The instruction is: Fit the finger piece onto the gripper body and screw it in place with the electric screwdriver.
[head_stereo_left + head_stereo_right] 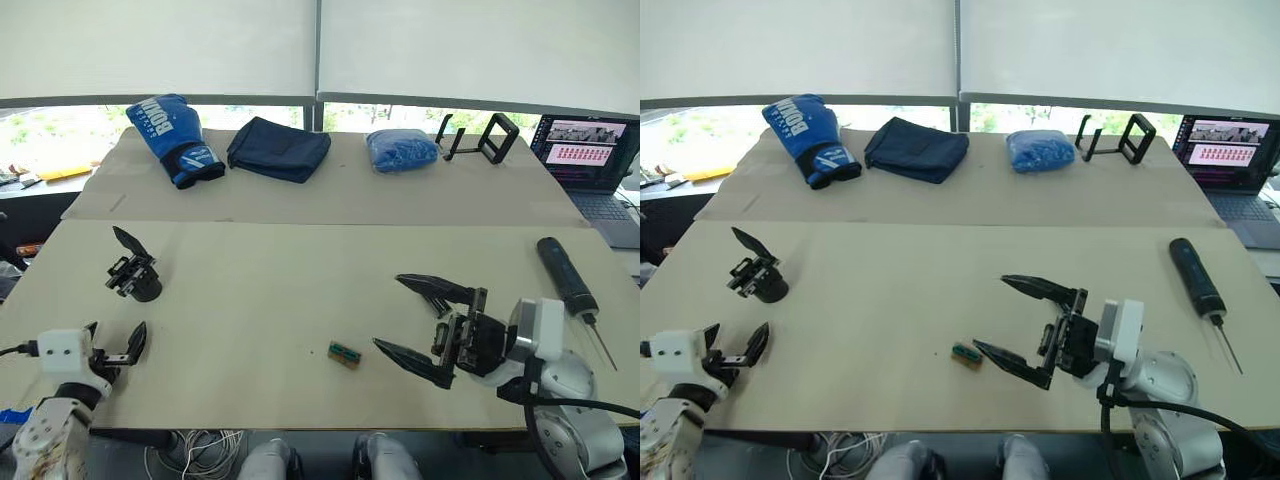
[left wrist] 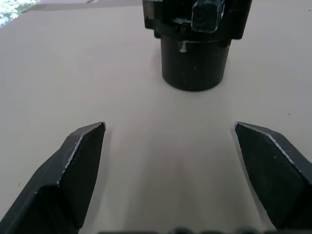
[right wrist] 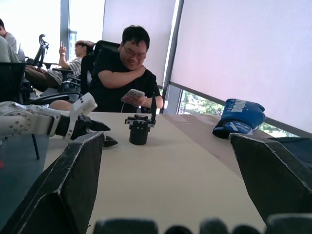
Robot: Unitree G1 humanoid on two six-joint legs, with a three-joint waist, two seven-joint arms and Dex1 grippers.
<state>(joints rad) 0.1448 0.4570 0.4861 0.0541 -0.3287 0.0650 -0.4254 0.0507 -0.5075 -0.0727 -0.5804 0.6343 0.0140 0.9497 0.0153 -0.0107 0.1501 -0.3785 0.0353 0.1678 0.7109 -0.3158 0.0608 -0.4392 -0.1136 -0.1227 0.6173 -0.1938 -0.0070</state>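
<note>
Inspector: On the near table (image 1: 250, 300), left side, stands the gripper body (image 1: 135, 276), upright on its round base with one pointed black finger sticking up. Just in front of it hovers the left gripper (image 1: 118, 346), fingers spread apart and holding nothing; its wrist view shows the round base between and beyond the two fingertips, not touched.

Recorder: And the right side?

Inspector: Right gripper (image 1: 415, 318) hovers high over the table near the front edge, fingers splayed wide, empty. A small green-and-brown block (image 1: 344, 354) sits on the table well below its lower fingertip, apart from it. The electric screwdriver (image 1: 566, 277) lies flat near the right edge, metal bit toward the front, well apart from both grippers.

Recorder: Finger piece?

Inspector: Cannot tell where it is.

Recorder: Surroundings?

Inspector: Blue boxing glove (image 1: 172, 139) on the far table; a seated person (image 3: 126, 73) beyond.
</note>
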